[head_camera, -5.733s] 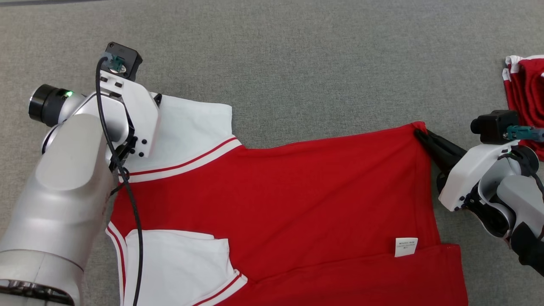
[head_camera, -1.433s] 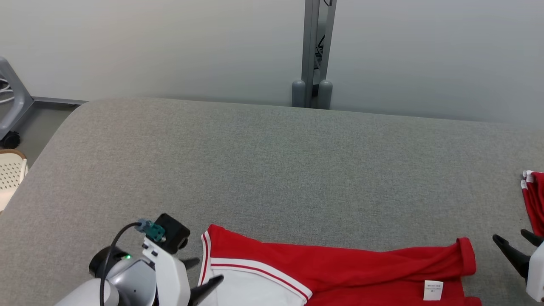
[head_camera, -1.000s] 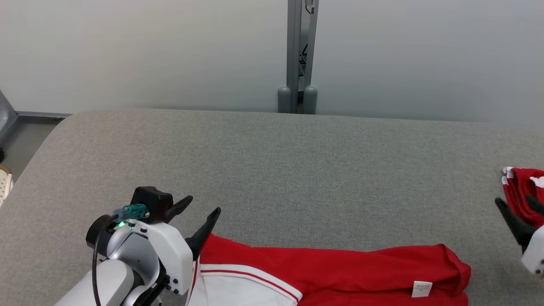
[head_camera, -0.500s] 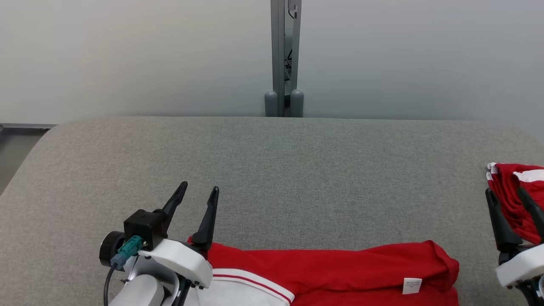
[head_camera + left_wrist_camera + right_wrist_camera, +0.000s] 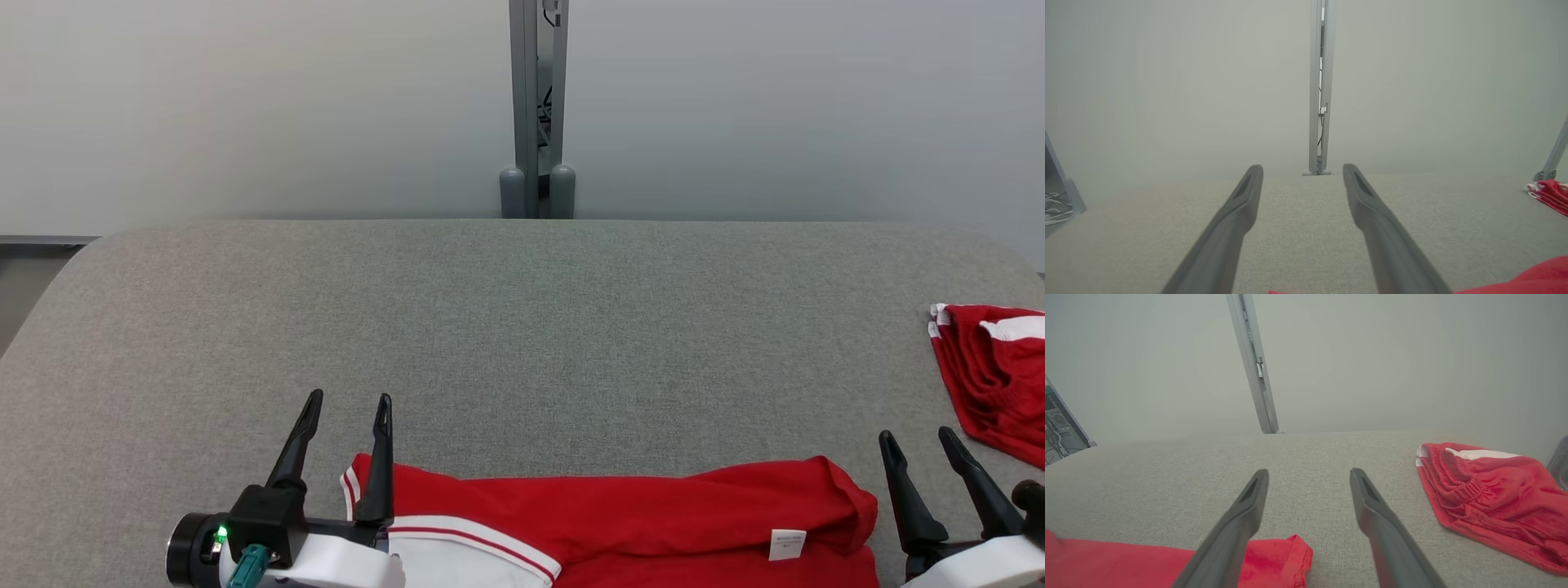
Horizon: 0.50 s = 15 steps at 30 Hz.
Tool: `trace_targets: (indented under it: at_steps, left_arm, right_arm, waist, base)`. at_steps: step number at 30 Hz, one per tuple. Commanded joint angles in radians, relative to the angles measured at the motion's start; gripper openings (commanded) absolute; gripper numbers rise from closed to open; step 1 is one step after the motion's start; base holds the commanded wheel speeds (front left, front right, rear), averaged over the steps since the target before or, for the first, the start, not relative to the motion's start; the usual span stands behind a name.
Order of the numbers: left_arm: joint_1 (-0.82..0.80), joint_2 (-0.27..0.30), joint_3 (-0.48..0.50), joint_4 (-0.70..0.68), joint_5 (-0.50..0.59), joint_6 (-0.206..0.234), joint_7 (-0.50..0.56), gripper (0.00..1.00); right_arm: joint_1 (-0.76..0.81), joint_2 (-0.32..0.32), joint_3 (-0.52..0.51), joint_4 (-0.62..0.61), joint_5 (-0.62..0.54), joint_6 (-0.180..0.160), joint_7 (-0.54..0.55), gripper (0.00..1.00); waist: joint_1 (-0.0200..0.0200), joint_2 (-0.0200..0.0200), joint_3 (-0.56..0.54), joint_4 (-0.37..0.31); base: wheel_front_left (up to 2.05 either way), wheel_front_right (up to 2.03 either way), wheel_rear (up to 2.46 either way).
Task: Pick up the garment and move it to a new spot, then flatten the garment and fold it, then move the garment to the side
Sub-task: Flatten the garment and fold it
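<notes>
Head view: the garment (image 5: 620, 523), red with a white striped sleeve, lies along the near edge of the grey table (image 5: 522, 327). Its lower part is cut off by the frame bottom. A white label (image 5: 786, 544) sits near its right end. The left gripper (image 5: 349, 398) is at the garment's left end, fingers pointing up-frame, jaws apart and empty. Contact with the cloth is unclear. The right gripper (image 5: 916, 435) is just beside the right end, jaws spread and holding nothing, its wrist cut off. A second red piece (image 5: 992, 376) runs out of frame at the right.

Left wrist view: parted fingers (image 5: 1237, 220) over bare table, with red slivers at the bottom edge.

Right wrist view: one finger hides part of the garment's hemmed corner.
</notes>
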<state>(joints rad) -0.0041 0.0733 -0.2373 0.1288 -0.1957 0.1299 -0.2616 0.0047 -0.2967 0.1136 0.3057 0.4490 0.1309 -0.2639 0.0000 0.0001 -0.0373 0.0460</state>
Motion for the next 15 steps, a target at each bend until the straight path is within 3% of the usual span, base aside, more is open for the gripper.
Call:
trace_targets:
  at_steps: [1, 6, 15]
  left_arm:
    - [0.011, -0.006, 0.014, 0.005, 0.015, -0.018, -0.003, 1.00]
    - [0.007, -0.016, 0.038, 0.015, 0.038, -0.056, -0.003, 1.00]
    - [0.008, -0.021, 0.038, 0.020, 0.029, -0.084, -0.003, 1.00]
  right_arm:
    - [0.002, -0.006, 0.005, 0.007, -0.004, 0.000, -0.001, 1.00]
    - [0.010, 0.002, 0.022, 0.069, 0.028, 0.000, -0.001, 1.00]
    - [-0.027, 0.018, 0.132, 0.272, 0.215, 0.000, -0.001, 1.00]
  waist:
    - [0.0000, -0.0001, 0.000, 0.000]
    - [0.0000, -0.0001, 0.003, 0.001]
    - [0.0000, -0.0001, 0.017, 0.012]
  base:
    - [0.00, 0.00, 0.00]
    - [0.00, 0.00, 0.00]
    - [0.00, 0.00, 0.00]
